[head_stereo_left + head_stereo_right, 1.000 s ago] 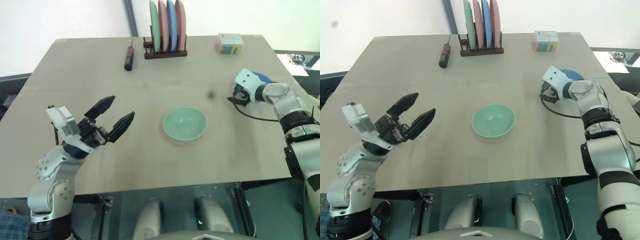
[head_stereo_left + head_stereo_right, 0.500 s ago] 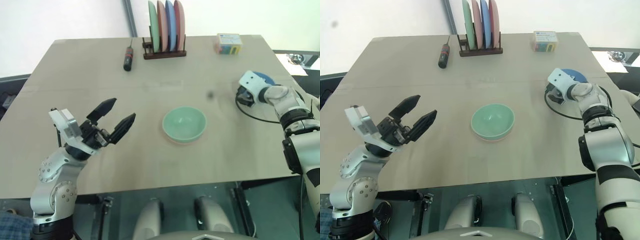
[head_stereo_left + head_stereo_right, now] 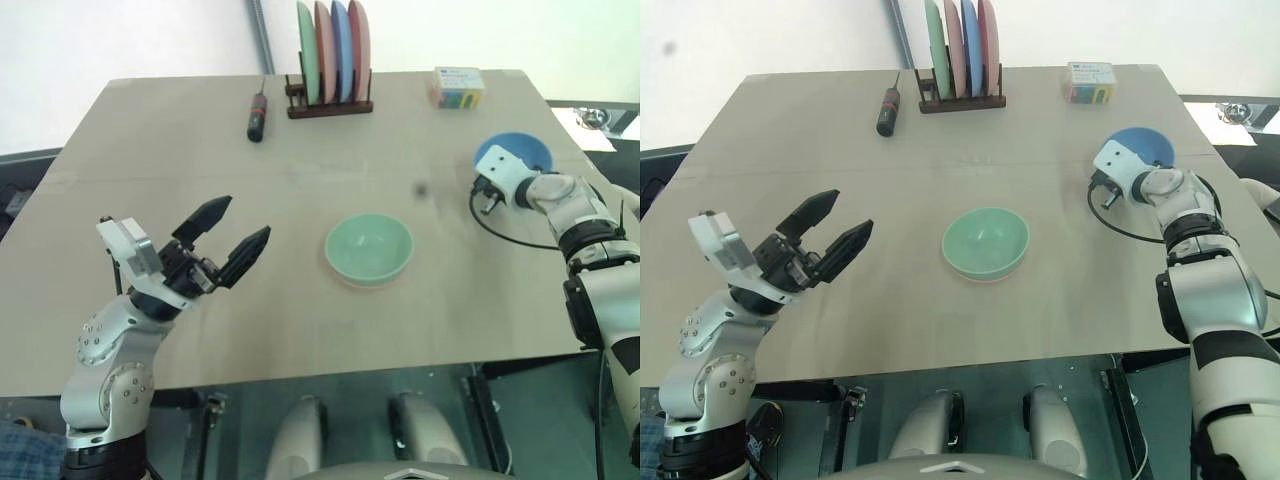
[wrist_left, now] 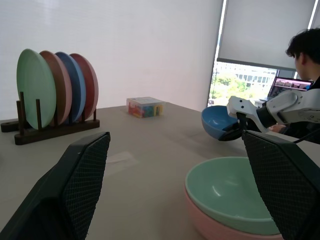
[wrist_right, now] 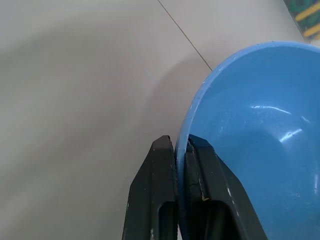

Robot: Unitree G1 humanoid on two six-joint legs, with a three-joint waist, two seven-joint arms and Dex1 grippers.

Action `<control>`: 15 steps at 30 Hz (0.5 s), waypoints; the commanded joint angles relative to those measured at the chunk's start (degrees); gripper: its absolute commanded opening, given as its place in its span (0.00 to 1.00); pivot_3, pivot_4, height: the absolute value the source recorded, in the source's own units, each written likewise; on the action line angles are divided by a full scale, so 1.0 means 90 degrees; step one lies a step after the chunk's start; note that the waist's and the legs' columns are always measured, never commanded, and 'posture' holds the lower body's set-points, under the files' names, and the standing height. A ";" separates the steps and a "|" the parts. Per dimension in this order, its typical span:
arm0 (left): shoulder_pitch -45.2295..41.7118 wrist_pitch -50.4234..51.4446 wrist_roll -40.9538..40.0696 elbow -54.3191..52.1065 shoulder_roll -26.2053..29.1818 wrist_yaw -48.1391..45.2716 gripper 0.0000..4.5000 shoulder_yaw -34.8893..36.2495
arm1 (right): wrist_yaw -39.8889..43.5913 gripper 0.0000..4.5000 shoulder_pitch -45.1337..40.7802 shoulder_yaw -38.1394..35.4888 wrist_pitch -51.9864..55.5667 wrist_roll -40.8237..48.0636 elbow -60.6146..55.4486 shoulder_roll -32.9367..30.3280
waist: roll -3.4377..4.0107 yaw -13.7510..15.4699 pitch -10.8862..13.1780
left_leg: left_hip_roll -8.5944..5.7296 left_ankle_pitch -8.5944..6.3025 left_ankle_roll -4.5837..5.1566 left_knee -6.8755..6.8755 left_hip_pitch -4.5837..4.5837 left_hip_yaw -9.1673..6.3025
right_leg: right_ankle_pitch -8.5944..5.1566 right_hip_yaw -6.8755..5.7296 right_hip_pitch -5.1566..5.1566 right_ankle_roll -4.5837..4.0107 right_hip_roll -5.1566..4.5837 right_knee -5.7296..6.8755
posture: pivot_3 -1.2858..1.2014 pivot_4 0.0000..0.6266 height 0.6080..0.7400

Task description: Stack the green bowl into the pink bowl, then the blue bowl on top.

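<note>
Blue bowl (image 3: 517,152) sits near the table's (image 3: 300,290) right edge; your right gripper (image 5: 180,150) pinches its thin rim. It looks light, stiff and slippery, so grip the rim firmly.

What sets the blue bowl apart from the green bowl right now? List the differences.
The blue bowl is sky blue and tilted; the green bowl is pale mint and sits level. The blue bowl is pinched at its rim by the right gripper, near the table's right edge; the green bowl is ungripped at mid-table. The green bowl is nested in the pink bowl; the blue bowl is unstacked. Both look smooth, round and alike in size.
</note>
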 commanded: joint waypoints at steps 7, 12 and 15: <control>0.0291 -0.0196 -0.0033 -0.0169 0.0185 -0.0283 1.00 0.0146 | 0.3843 0.01 0.0613 -0.0344 0.0030 0.1907 -0.4007 0.0012 | 0.0019 -0.0051 0.0012 | 0.0002 0.0000 0.0000 -0.0002 -0.0001 -0.0010 | 0.0000 -0.0006 0.0000 0.0001 0.0000 0.0002 | 0.52 0.24 1.00; 0.0370 -0.0075 -0.0077 -0.0028 0.0462 -0.0644 1.00 0.0104 | 0.4873 0.01 0.1761 -0.0128 0.1632 0.2973 -0.7553 -0.0405 | 0.0021 0.0069 0.0013 | 0.0004 0.0000 0.0000 -0.0005 -0.0008 -0.0031 | 0.0000 -0.0032 0.0002 0.0001 -0.0003 0.0000 | 0.52 0.24 1.00; 0.0350 0.0008 -0.0084 0.0108 0.0614 -0.0830 1.00 0.0089 | 0.5033 0.01 0.2087 -0.0096 0.2383 0.3424 -0.8858 -0.0607 | 0.0022 0.0093 0.0016 | -0.0002 -0.0001 0.0000 0.0007 -0.0011 -0.0028 | 0.0000 -0.0031 0.0003 0.0001 -0.0010 0.0002 | 0.52 0.24 1.00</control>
